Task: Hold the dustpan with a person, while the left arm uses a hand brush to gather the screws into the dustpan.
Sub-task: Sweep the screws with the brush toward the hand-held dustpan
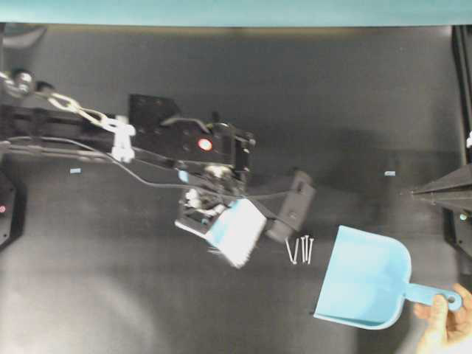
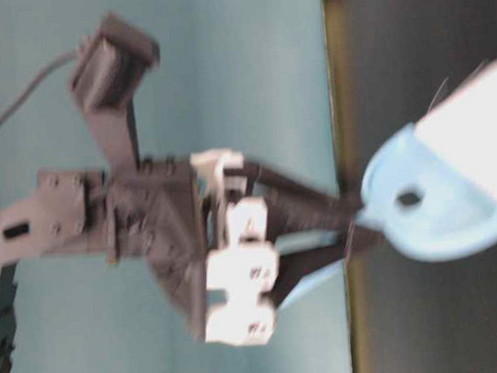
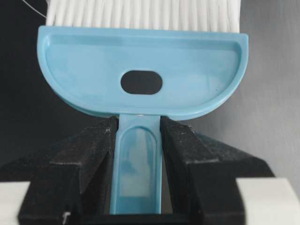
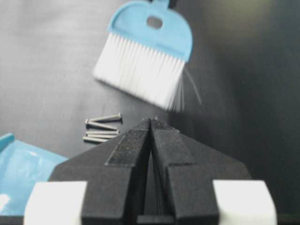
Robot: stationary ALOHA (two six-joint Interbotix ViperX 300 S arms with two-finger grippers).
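Note:
My left gripper (image 1: 209, 219) is shut on the thin handle of the light blue hand brush (image 1: 237, 231), which hangs with its white bristles towards the screws. The left wrist view shows my left gripper (image 3: 138, 124) clamping the brush (image 3: 140, 70) handle. Several silver screws (image 1: 300, 249) lie side by side on the black mat between the brush and the dustpan (image 1: 365, 276). The dustpan's mouth faces the screws. A person's hand (image 1: 446, 324) holds its handle at the lower right. My right gripper (image 1: 413, 192) is shut and empty at the right edge; in its wrist view it (image 4: 151, 120) points at the screws (image 4: 102, 127) and brush (image 4: 145, 51).
Two small blue tape marks (image 1: 74, 170) (image 1: 389, 173) lie on the black mat. A teal wall (image 1: 221, 11) borders the far edge. The left arm's wrist camera block (image 1: 295, 206) hangs just above the screws. A corner of the dustpan (image 4: 18, 173) shows beside my right gripper.

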